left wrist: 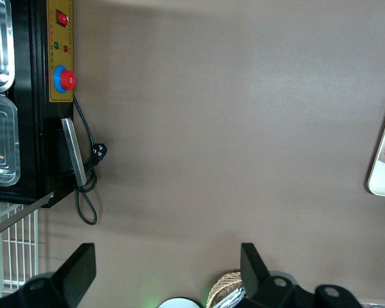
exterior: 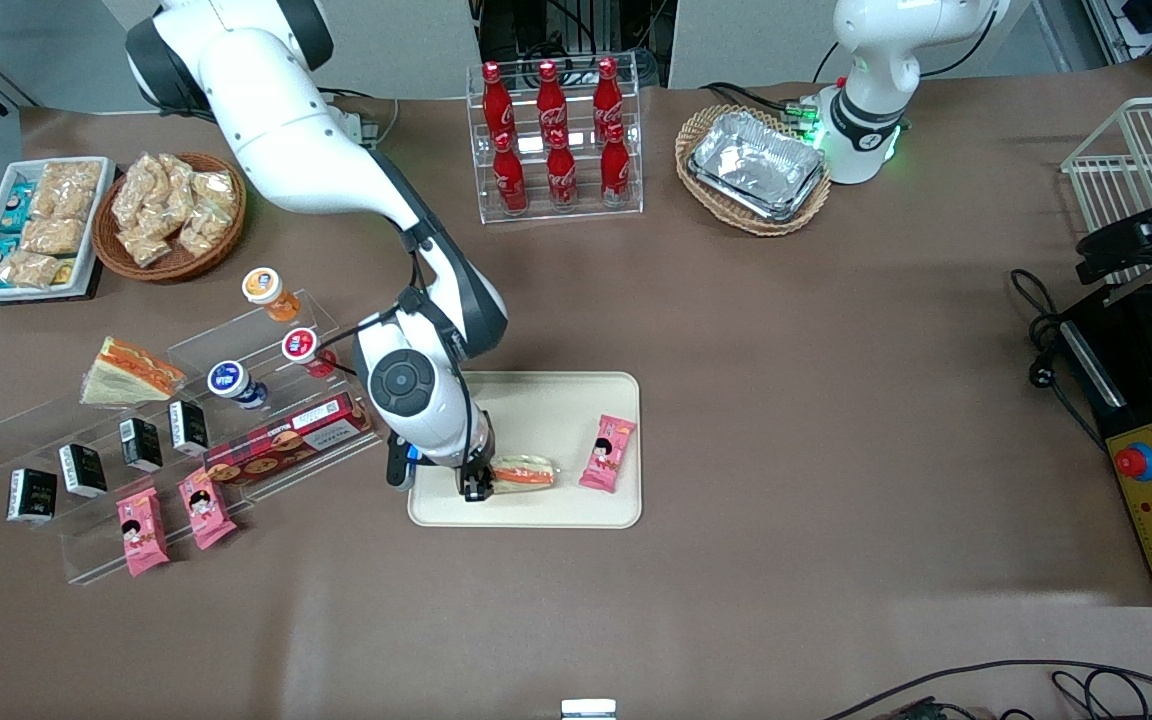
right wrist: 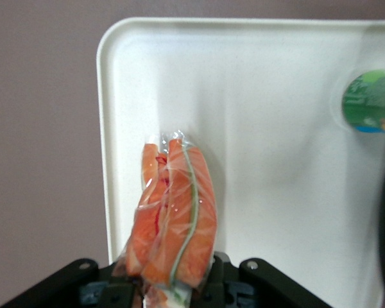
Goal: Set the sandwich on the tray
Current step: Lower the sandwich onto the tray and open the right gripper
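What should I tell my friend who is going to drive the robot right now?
The gripper is low over the tray, shut on the sandwich.
The sandwich is held over the tray's edge nearer the front camera, beside a pink snack pack already on the tray.
Done: the sandwich is over the tray.
Left: probably lower the sandwich, open the fingers, then lift the arm away.

Gripper [right wrist: 173, 289] is closed on the wrapped sandwich [right wrist: 174, 224], one finger [right wrist: 240, 282] at each side of the pack (orange filling with a thin green line visible). Sandwich is over the tray [right wrist: 269, 83], near its rounded corner.
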